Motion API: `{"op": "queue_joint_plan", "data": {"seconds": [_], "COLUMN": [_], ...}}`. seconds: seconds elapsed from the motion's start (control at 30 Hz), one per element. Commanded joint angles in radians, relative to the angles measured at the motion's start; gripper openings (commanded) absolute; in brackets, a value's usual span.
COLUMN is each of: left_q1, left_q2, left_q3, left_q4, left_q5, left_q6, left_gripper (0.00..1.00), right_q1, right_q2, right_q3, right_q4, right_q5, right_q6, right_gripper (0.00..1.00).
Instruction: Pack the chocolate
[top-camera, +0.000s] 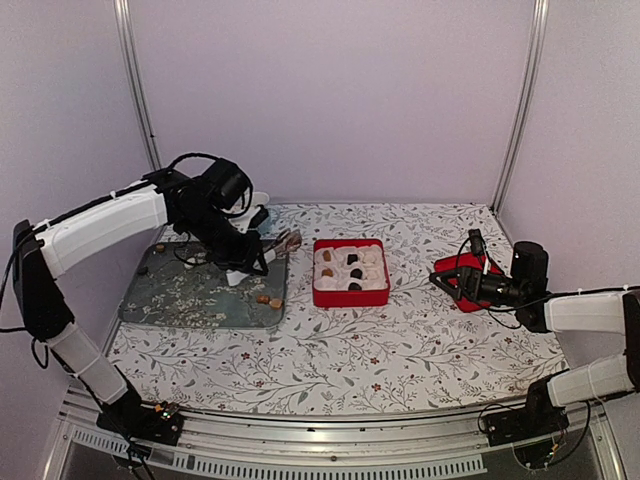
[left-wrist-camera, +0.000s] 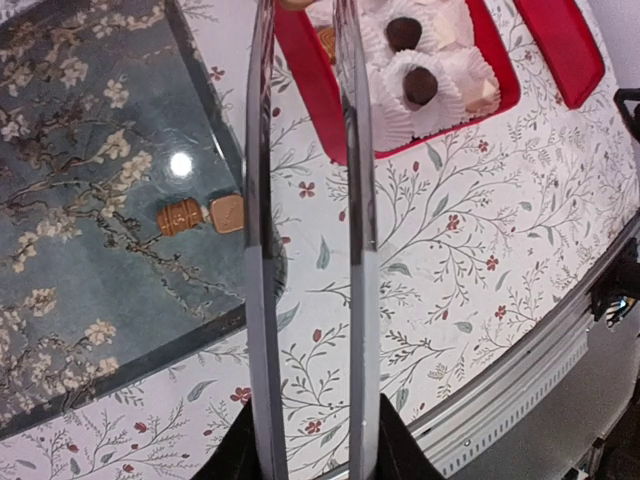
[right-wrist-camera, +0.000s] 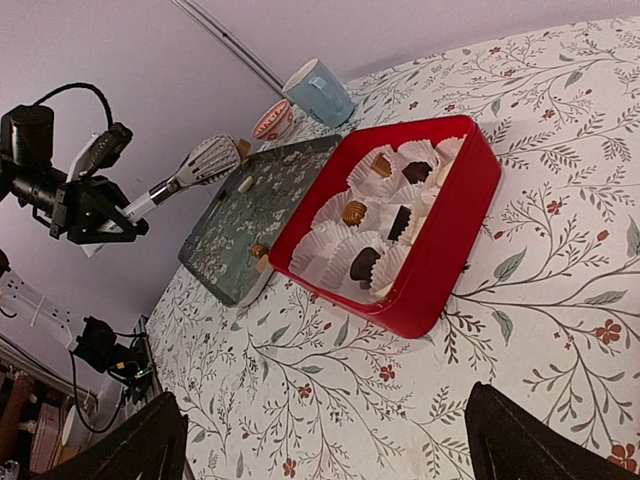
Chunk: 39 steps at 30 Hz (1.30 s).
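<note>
Overhead plus wrists; shared red box (top-camera: 350, 297)

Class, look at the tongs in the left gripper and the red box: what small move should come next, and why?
Probably ease the tongs rightward over the red box and lower toward an empty paper cup. A tan chocolate seems pinched at their tips, just short of the box's rim, and one cup holds nothing.
</note>
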<state>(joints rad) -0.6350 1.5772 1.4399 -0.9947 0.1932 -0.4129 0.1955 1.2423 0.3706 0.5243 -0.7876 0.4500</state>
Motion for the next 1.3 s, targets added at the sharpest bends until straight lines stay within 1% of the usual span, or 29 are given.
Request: {"op": "queue_joint_plan", "data": {"seconds": [0.0, 0.13, 0.33, 0.6, 0.8, 0.97, 1.27], "left_q1": [-0.078, -0.109, -0.140, -0.165, -0.166, -0.171, -0.172], "left_q2": [0.088, 0.155, 0.214, 0.232, 0.241, 0.232, 0.220], "left_q3": [0.086, 0.136, 0.157, 0.122, 0.117, 0.084, 0.073], "left_q4": [0.027, 0.027, 0.015, 0.023, 0.022, 0.023, 0.031], "left_q5": [0.008, 0.015, 0.029, 0.051, 0.054, 0.063, 0.056], "left_q6": [0.024, 0.037, 0.050, 0.045, 0.046, 0.045, 0.045], "left_gripper": [0.22, 0.22, 0.22, 0.23, 0.24, 0.24, 0.33], "right_q1": [0.001, 0.002, 0.001, 0.002, 0.001, 0.002, 0.002], "right_q2": [-0.024, -0.025, -0.039, -0.040, -0.047, -0.049, -0.043], "right_q3": [-0.010, -0.011, -0.015, -0.016, -0.022, -0.020, -0.022], "right_q4": [0.021, 0.020, 0.015, 0.015, 0.015, 0.013, 0.014], "right_q5": [-0.002, 0.000, 0.002, 0.001, 0.004, 0.005, 0.005], "right_q6": [0.003, 0.003, 0.005, 0.003, 0.003, 0.004, 0.003], "right_gripper": [0.99, 0.99, 0.99, 0.99, 0.99, 0.99, 0.99]}}
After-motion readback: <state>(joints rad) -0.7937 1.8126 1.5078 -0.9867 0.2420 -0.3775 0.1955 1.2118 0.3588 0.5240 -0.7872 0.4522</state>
